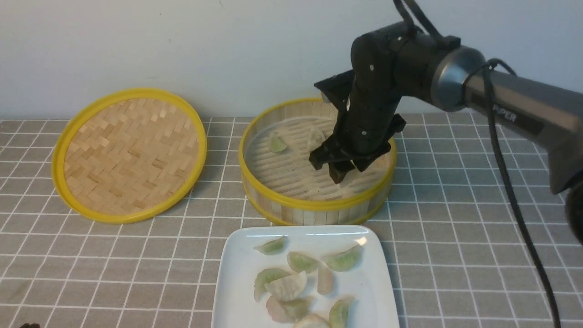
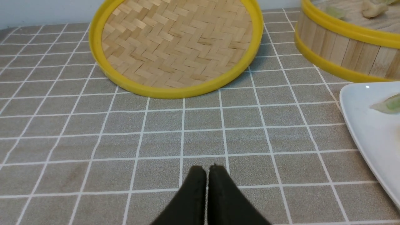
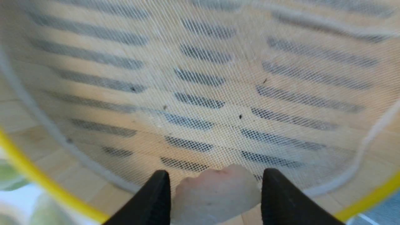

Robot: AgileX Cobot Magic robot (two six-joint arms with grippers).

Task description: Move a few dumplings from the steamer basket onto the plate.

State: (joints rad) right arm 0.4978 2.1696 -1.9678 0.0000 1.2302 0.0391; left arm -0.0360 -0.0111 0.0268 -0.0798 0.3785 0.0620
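Observation:
The steamer basket [image 1: 314,202] stands at the back middle of the table, lined with white mesh. A pale green dumpling [image 1: 277,144] and a whitish one [image 1: 315,136] lie on its far side. My right gripper [image 1: 330,171] is down inside the basket. Its jaws are open, one on each side of a pinkish dumpling [image 3: 215,197] lying on the mesh near the basket's wall. The plate [image 1: 237,255] sits in front of the basket and holds several dumplings [image 1: 287,284]. My left gripper [image 2: 207,168] is shut and empty, low over the tablecloth left of the plate [image 2: 368,134].
The flat woven lid [image 1: 130,155] leans at the back left against the wall; it also shows in the left wrist view [image 2: 178,47]. The right arm and its cable [image 1: 510,182] reach over the table's right side. The basket's wall [image 2: 343,47] stands right of the lid.

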